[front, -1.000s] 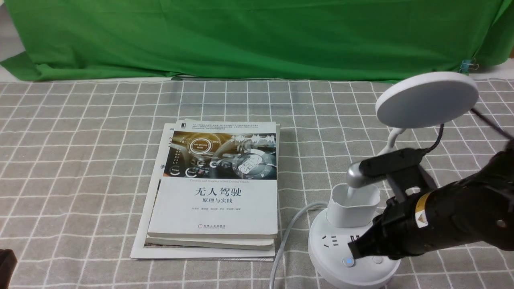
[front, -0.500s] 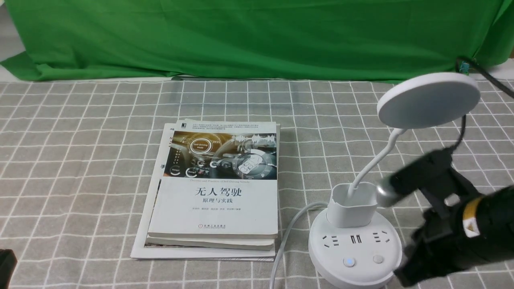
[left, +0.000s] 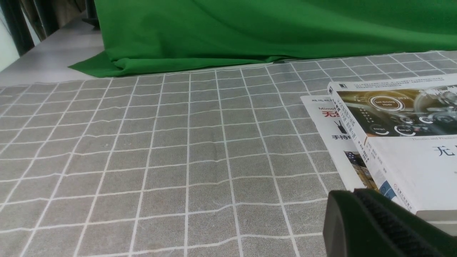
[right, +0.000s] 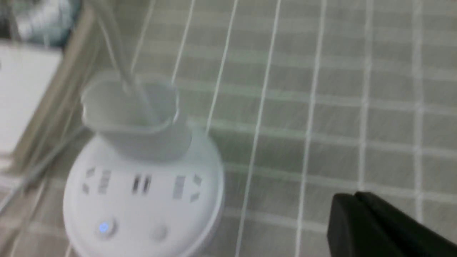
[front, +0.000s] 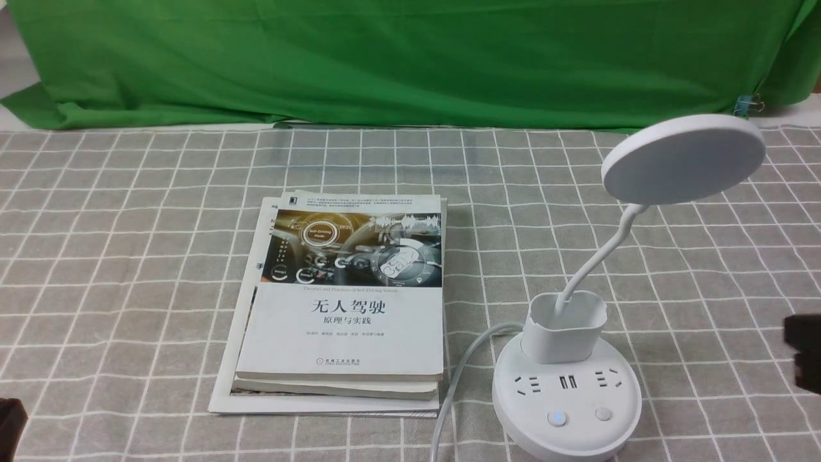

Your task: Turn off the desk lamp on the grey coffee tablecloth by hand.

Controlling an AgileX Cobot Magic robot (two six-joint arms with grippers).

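The white desk lamp (front: 567, 391) stands on the grey coffee tablecloth (front: 128, 256) at the front right. Its flat disc head (front: 683, 159) sits on a thin bent neck that rises from a small cup (front: 564, 327). The round base has sockets and two buttons; the left button (front: 557, 419) glows blue. My right gripper (front: 805, 353) is shut and empty at the right edge, well clear of the lamp. In the right wrist view the gripper (right: 353, 200) is beside the lamp base (right: 142, 203), apart from it. My left gripper (left: 351, 194) is shut and empty, low over the cloth.
A stack of books (front: 346, 301) lies left of the lamp, also in the left wrist view (left: 403, 142). The lamp's white cord (front: 458, 378) runs between books and base toward the front edge. A green cloth (front: 385, 58) hangs behind. My left gripper shows at the bottom left corner (front: 9, 420).
My right gripper has pulled back from the lamp's base, where its tip was at the buttons, to the right edge of the front view. The blue button light stays on.
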